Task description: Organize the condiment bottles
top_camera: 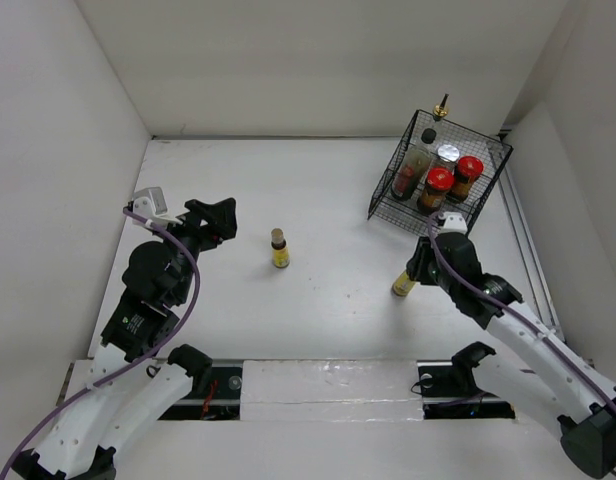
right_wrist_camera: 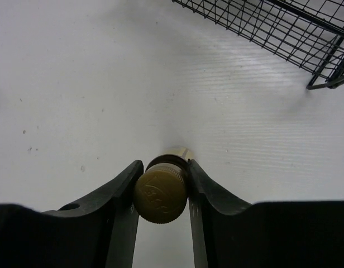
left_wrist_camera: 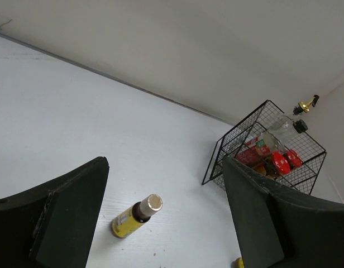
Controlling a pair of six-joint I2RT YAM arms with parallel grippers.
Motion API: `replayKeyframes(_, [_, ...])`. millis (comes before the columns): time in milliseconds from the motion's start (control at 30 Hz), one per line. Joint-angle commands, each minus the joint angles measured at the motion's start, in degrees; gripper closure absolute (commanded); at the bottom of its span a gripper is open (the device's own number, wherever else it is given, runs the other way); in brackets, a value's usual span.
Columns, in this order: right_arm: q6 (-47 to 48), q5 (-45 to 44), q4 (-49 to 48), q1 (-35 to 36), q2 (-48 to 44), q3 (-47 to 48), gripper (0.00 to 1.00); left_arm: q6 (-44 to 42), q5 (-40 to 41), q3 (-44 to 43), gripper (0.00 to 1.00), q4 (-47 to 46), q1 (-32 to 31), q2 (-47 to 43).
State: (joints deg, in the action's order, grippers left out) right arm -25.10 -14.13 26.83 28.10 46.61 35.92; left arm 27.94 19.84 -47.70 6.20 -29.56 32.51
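Black wire basket point(top_camera: 393, 180) stands far right and holds the red-lidded jars point(top_camera: 438, 182) with other containers. Left gripper point(top_camera: 228, 220): fingers wide apart, near the upright yellow bottle point(top_camera: 279, 248) at centre. Right gripper point(right_wrist_camera: 161, 170): fingers clamped on the second yellow bottle point(right_wrist_camera: 160, 195), near the basket.

You face a white table point(top_camera: 318, 200) boxed by plain white walls point(top_camera: 318, 60) on three sides — evenly lit, soft shadows only.
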Motion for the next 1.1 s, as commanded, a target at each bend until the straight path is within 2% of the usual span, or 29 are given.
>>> replayKeyframes(0, [-1.0, -4.6, -2.3, 2.0, -4.1, 4.7, 0.85, -0.3, -0.9, -1.0, 0.21, -2.7, -0.1, -0.4])
replayKeyframes(100, [1.4, -9.1, -7.6, 2.0, -5.4, 8.6, 0.87, -0.3, -0.9, -1.0, 0.21, -2.7, -0.1, -0.4])
replayKeyframes(267, [9.7, -18.0, -15.3, -0.4, 3.7, 20.1, 0.88, -0.3, -1.4, -1.0, 0.21, -2.7, -0.1, -0.4])
replayKeyframes(367, [12.0, -19.8, -19.9, -6.0, 9.3, 24.3, 0.88, -0.3, -1.4, -1.0, 0.21, -2.7, -0.1, -1.1])
replayKeyframes(533, [13.7, -14.5, -21.4, -15.6, 15.8, 30.4, 0.89, -0.3, -0.9, -1.0, 0.21, -2.7, -0.1, -1.1])
replayKeyframes(800, [13.7, -5.8, -23.2, -28.3, 21.0, 31.9, 0.89, -0.3, -0.9, -1.0, 0.21, -2.7, -0.1, -0.3])
replayKeyframes(1067, [11.4, -1.6, -26.7, -31.0, 28.0, 28.9, 0.87, -0.3, -0.9, -1.0, 0.21, -2.7, -0.1, 0.2])
